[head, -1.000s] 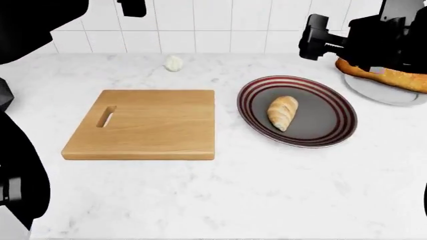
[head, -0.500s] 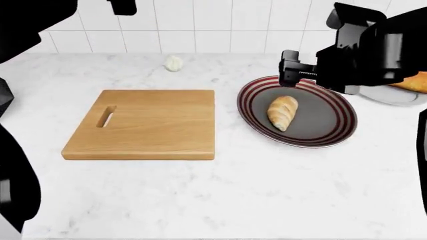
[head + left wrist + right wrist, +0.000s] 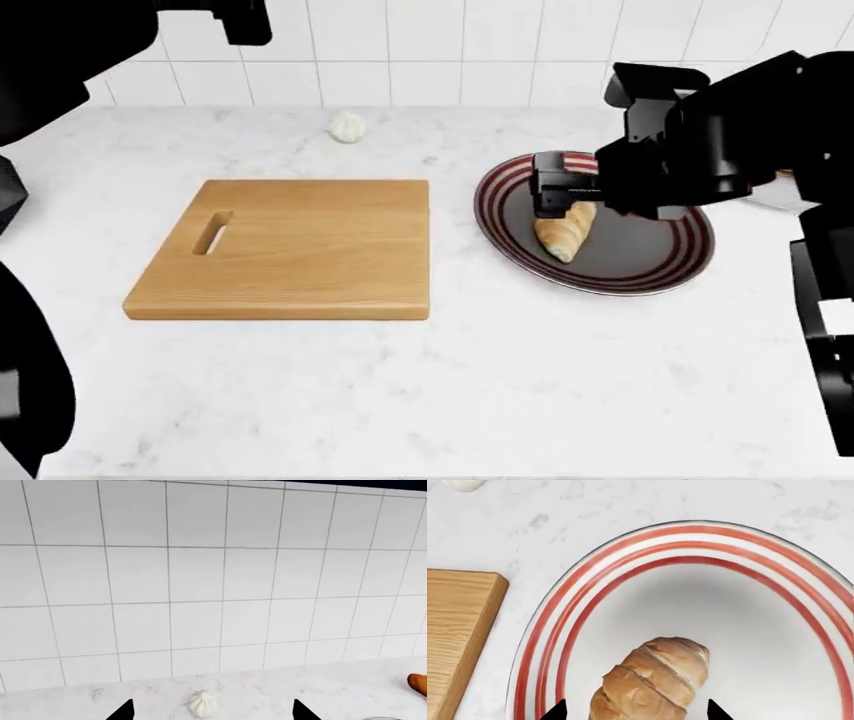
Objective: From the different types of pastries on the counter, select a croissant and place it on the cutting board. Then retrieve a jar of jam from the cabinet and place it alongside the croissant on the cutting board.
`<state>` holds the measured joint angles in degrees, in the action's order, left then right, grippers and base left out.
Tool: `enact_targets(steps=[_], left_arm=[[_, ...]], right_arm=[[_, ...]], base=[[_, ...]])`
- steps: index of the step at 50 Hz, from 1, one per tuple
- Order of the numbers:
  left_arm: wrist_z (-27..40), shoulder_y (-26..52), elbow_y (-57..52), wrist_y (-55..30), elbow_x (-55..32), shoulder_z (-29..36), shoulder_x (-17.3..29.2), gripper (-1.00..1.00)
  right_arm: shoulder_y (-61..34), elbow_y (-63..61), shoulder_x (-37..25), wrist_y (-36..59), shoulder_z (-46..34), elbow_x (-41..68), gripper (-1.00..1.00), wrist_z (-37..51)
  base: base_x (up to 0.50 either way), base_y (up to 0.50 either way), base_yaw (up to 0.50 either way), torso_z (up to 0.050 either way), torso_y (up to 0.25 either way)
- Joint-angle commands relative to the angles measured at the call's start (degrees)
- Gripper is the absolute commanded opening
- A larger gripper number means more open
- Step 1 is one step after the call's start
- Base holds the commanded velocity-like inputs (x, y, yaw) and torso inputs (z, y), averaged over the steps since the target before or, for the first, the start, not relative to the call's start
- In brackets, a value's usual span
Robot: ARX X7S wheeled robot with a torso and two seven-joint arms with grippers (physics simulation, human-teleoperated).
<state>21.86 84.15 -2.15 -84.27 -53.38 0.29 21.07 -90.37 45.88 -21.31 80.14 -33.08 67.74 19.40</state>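
The pale croissant [image 3: 566, 236] lies on a dark red-ringed plate [image 3: 667, 250] on the white counter [image 3: 467, 380]. My right gripper [image 3: 558, 190] hovers over the croissant's far end, open. In the right wrist view its two dark fingertips [image 3: 557, 711] stand either side of the croissant [image 3: 650, 680] without touching it. The light-wood cutting board [image 3: 287, 248] lies bare to the plate's left, and its corner [image 3: 454, 630] shows in the right wrist view. My left gripper [image 3: 212, 712] is open, raised at the back left and facing the tiled wall. The jar of jam is out of view.
A tiny white lump [image 3: 347, 126] sits near the backsplash behind the board; it also shows in the left wrist view as the lump [image 3: 201, 703]. An end of the golden-brown baguette [image 3: 419, 682] peeks in; in the head view my right arm hides it.
My right arm has swung left and down from over the baguette to just above the croissant on the plate. The left arm has hardly moved.
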Motion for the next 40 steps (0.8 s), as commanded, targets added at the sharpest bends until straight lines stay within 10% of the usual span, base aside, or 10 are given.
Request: enact_targets(steps=[1,13,14,40], left_arm=[[-0.8,-2.0,1.2,3.1,0.4,1.3,0.8,1.00],[-1.0,-3.3,1.8,4.7,0.4,1.9,1.4,1.00],[-1.1,-3.3,2.0,5.0,0.5,2.1,1.5,1.00],[0.6,-1.8,1.8,4.3,-1.8,1.4,1.7,1.00]], right_arm=[[1.0,0.5,0.9,-1.0,-3.8,-1.9,1.00,-3.9],[1.2,1.1,1.8,-2.5,-7.5,-4.2,1.00,-7.5],[1.2,1.0,1.8,-2.6,-7.7,-4.3,-1.00,-7.7],[-4.5,-2.7,0.4,-1.3,-8.0,-3.9,-1.00,-7.4]], base=[[0.00,0.00,0.00,0.000,0.000],[0.00,0.00,0.00,0.000,0.000],[0.00,0.00,0.00,0.000,0.000],[0.00,0.00,0.00,0.000,0.000]])
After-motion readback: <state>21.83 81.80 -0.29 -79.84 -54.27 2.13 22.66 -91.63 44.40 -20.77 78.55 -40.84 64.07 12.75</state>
